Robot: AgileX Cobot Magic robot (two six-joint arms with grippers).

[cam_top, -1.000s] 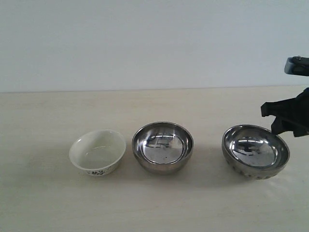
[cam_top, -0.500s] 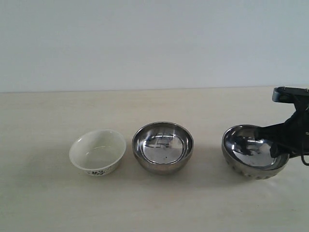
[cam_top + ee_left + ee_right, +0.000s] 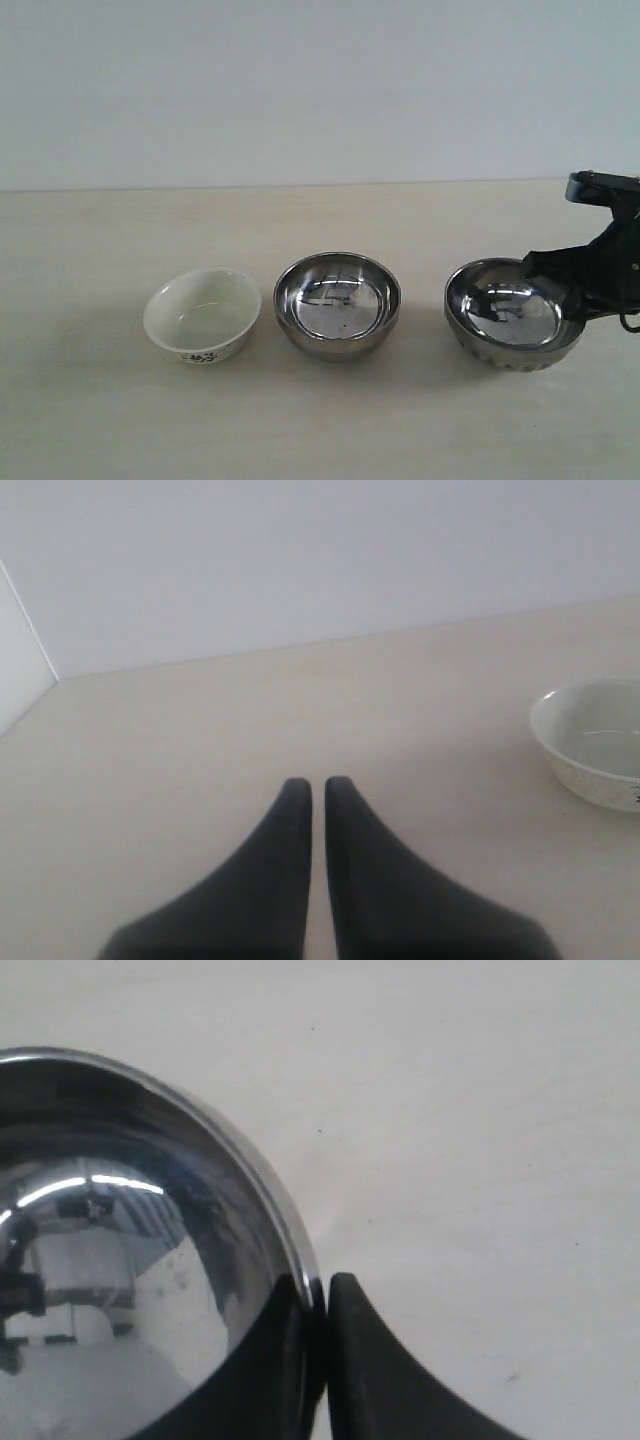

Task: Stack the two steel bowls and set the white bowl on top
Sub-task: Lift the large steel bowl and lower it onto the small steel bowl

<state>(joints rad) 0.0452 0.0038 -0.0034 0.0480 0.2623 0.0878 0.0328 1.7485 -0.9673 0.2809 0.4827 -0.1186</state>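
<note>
Right wrist view: right gripper (image 3: 318, 1285) pinches the textured bowl (image 3: 130, 1260) by its rim, one finger inside and one outside. Exterior view: that bowl is at the right end of the row, smooth bowl (image 3: 337, 305) in the middle, white bowl (image 3: 202, 315) on the left, all apart. Left gripper (image 3: 317, 785) is nearly closed and empty, well away from the white bowl. Step: grasp for the first stack. Next: lift, carry over the smooth bowl, and keep the pinch firm.

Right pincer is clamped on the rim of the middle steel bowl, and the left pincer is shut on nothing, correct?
No. The right pincer clamps the rim of the rightmost steel bowl, not the middle bowl, as the exterior view shows. The left pincer is indeed shut on nothing.
</note>
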